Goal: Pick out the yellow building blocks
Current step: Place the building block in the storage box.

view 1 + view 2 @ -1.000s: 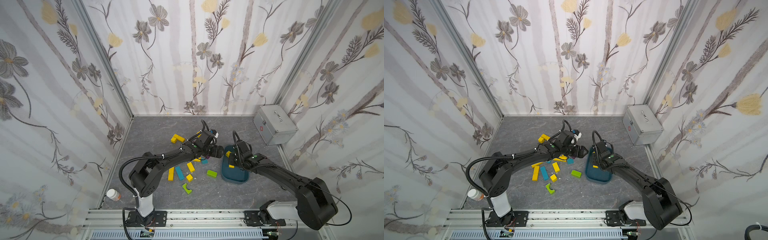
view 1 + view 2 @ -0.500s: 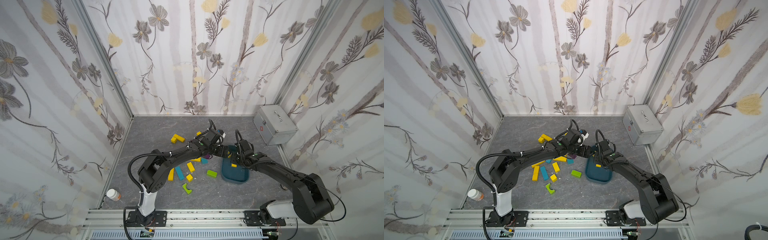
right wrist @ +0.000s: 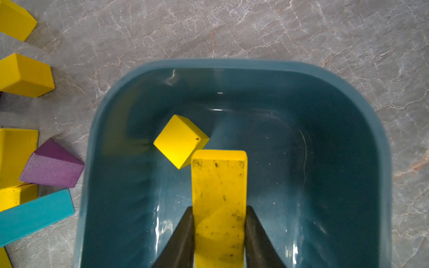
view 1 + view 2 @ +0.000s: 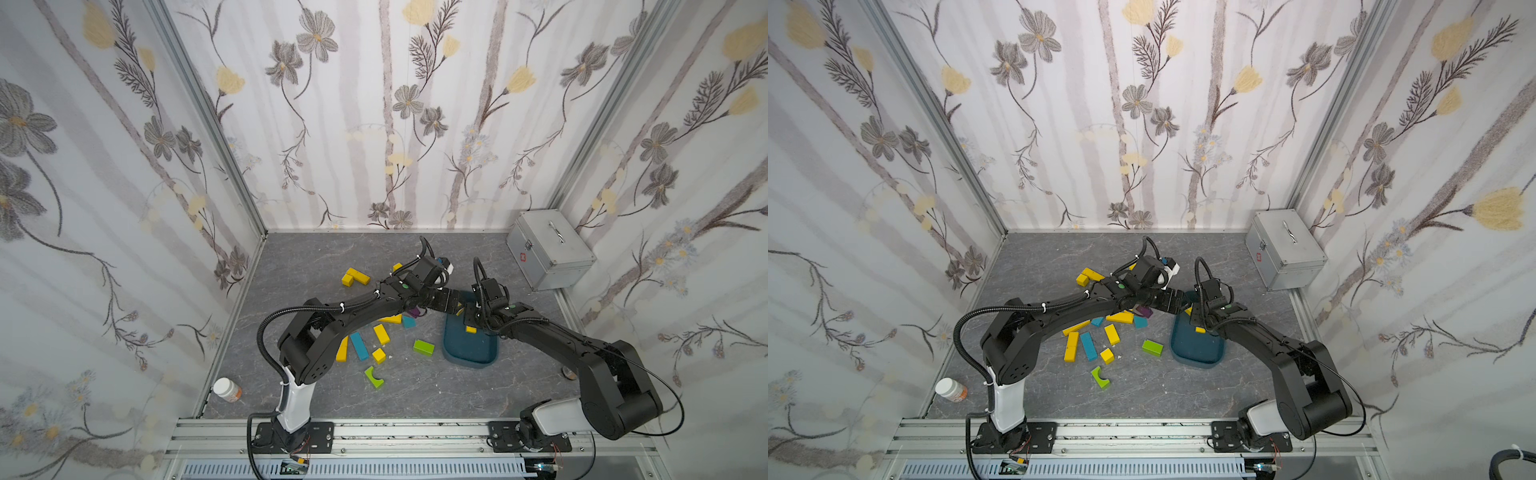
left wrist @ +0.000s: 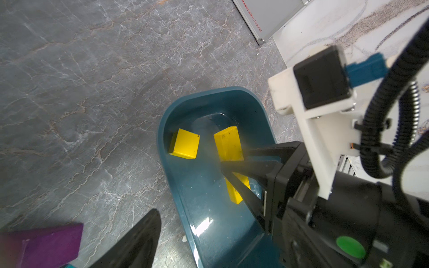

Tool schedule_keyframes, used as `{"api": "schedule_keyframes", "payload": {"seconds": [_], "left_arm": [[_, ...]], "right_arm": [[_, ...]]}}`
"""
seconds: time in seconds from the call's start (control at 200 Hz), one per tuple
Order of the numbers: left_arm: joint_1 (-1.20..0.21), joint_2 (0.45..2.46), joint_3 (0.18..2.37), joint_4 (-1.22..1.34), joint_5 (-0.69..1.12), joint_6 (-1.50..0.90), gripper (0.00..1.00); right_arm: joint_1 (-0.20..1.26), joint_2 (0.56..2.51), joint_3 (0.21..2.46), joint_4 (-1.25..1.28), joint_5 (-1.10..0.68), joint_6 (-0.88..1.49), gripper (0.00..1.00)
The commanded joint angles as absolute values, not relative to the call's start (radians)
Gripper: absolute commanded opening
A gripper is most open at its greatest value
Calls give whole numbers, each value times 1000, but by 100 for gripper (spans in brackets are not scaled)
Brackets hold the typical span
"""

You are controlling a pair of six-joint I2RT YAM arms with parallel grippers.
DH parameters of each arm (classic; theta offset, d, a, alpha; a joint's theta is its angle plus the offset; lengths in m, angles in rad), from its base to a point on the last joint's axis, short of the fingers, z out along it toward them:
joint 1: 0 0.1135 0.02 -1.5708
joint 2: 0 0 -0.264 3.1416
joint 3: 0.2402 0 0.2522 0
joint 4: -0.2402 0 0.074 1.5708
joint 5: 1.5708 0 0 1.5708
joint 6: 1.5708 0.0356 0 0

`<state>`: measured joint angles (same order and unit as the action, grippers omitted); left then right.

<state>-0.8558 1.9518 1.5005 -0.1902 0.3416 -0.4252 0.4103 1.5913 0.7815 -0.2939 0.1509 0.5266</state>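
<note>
The left gripper (image 4: 446, 299) has moved over from the loose blocks to the far end of the blue tray (image 4: 469, 350). Its jaws stand wide apart and I see nothing between them. It is now right next to the right gripper (image 3: 219, 208), which has hardly moved. The right gripper is squeezed onto a long yellow bar (image 3: 219, 183) and holds it inside the tray. I cannot tell if the bar touches the bottom. A yellow cube (image 3: 180, 141) already lies in the tray, just beside the bar's end. So I think the bar gets dropped next, and the left gripper has no block to bring.

Far left, a pill bottle (image 4: 227, 389) lies by itself. More yellow blocks (image 4: 381, 333) wait on the floor (image 4: 316, 266), mixed with a blue bar (image 4: 359, 345), a purple block (image 3: 52, 167) and green blocks (image 4: 423, 346). Far right stands a metal box (image 4: 548, 253). The two grippers are so close that they could bump. The purple block sits just beside the tray and may get in the way.
</note>
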Motion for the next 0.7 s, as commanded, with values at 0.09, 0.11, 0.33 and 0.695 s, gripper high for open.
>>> {"api": "schedule_keyframes", "payload": {"seconds": [0.09,0.11,0.33,0.695], "left_arm": [[-859,1937,1494,-213,330,-421,84],[-860,1937,1494,-215,330,-422,84],[-867,1929,1479,-221,332,-426,84],[-872,1926,1460,-208,330,-436,84]], "right_arm": [[405,1631,802,-249,154,503,32],[405,1631,806,-252,154,503,32],[398,1633,799,-242,158,500,34],[383,1706,839,-218,154,509,36]]}}
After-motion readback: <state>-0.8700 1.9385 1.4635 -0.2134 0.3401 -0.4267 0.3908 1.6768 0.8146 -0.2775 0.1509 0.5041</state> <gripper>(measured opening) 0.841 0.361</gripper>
